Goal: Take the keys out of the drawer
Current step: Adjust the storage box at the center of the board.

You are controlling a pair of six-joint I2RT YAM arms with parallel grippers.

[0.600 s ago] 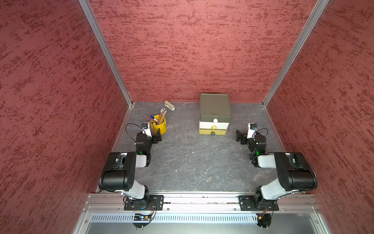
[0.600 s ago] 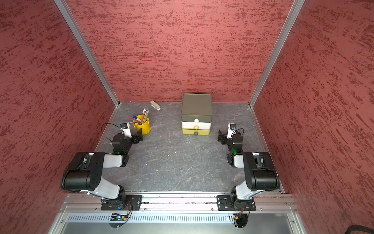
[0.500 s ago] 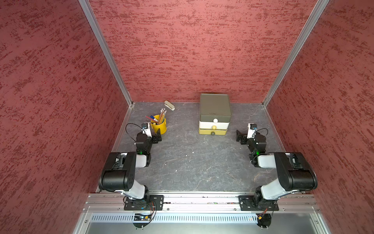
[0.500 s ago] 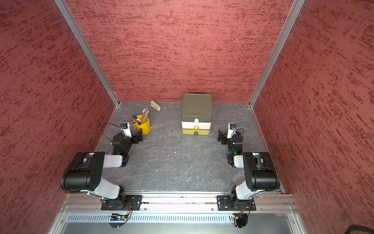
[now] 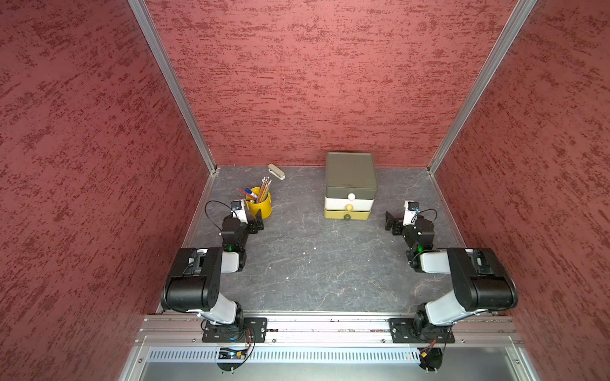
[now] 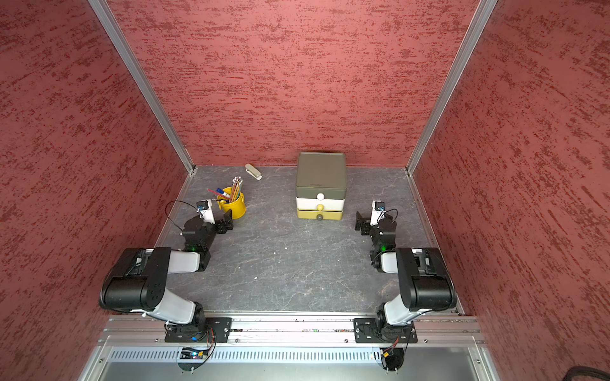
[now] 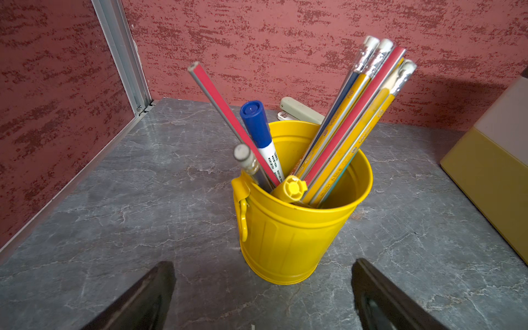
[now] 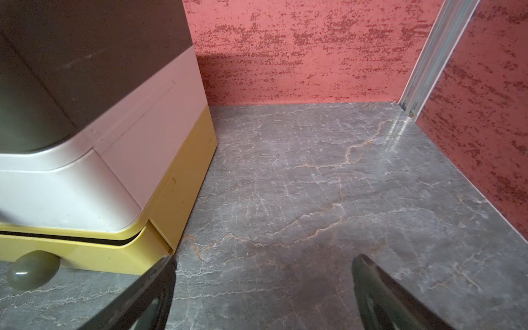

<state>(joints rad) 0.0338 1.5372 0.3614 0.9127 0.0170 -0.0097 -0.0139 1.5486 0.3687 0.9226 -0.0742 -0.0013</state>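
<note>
1 drawer unit at tabletop rear: 3 stacked drawers, all shut, 3 knobs. Keys not visible anywhere. Left end effector by 1 yellow bucket of pencils. Right end effector beside the unit. Both spread wide, holding nothing. 1 stapler near the back wall.

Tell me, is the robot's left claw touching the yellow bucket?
Apart. In the left wrist view, the open left gripper has a finger either side of the yellow bucket, with bare table showing in both gaps.
</note>
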